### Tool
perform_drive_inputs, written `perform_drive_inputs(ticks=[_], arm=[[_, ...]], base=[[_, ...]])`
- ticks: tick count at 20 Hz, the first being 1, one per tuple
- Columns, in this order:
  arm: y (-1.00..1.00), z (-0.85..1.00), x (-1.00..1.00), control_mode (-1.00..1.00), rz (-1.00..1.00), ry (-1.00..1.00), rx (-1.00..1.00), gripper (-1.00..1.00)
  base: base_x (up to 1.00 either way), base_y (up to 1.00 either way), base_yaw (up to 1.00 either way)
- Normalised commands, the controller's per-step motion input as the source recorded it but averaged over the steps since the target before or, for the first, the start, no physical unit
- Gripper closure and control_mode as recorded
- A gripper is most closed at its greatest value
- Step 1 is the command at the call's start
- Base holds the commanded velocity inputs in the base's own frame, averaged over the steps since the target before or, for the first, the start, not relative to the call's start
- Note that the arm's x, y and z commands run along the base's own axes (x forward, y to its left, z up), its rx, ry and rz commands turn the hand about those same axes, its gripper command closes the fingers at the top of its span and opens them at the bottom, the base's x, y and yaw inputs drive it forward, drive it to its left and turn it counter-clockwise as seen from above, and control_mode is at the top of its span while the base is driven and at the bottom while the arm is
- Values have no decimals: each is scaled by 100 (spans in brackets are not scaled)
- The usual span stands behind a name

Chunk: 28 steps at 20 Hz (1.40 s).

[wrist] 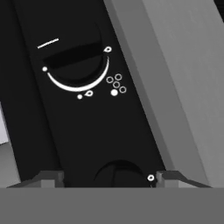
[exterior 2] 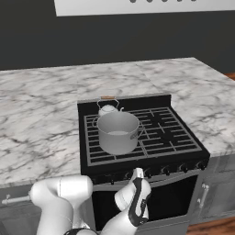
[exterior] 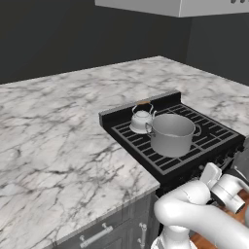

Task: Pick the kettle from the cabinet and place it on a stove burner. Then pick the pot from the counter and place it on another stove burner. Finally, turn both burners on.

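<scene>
The small silvery kettle (exterior: 141,119) (exterior 2: 108,109) stands on the rear-left stove burner. Right in front of it, the wide grey pot (exterior: 171,133) (exterior 2: 118,132) sits on the front-left burner of the black grates (exterior: 214,131) (exterior 2: 165,133). My gripper (exterior 2: 137,173) (wrist: 110,177) is low at the stove's front control panel, open. Its fingertips (wrist: 48,177) stand wide on either side of a black knob (wrist: 120,171), apart from it. A second knob (wrist: 76,61), with white markings around it, lies farther along the panel. The cabinet is below the counter.
White marble counter (exterior: 58,126) (exterior 2: 36,124) runs on both sides of the stove. Dark grey drawers with bar handles (exterior: 95,237) sit below it. A range hood (exterior: 170,6) hangs overhead. More knobs (exterior 2: 183,167) line the panel to my gripper's right.
</scene>
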Motion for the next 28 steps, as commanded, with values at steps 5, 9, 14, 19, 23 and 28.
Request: perform_drive_inputs(ticks=[5, 9, 14, 19, 23, 28], arm=[[-11, 0, -11, -100, 1, 0, 1, -100], [-16, 0, -20, -100, 3, 0, 2, -100], [-12, 3, -38, -100, 4, 0, 4, -100], [-14, 12, -34, -100, 5, 0, 3, -100], [-26, 23, -14, -100, 4, -2, 4, -100], [-30, 27, -1, -100, 2, -1, 7, -100]], base=[[0, 0, 0], [0, 0, 0], [0, 0, 0], [0, 0, 0], [0, 0, 0], [0, 0, 0]])
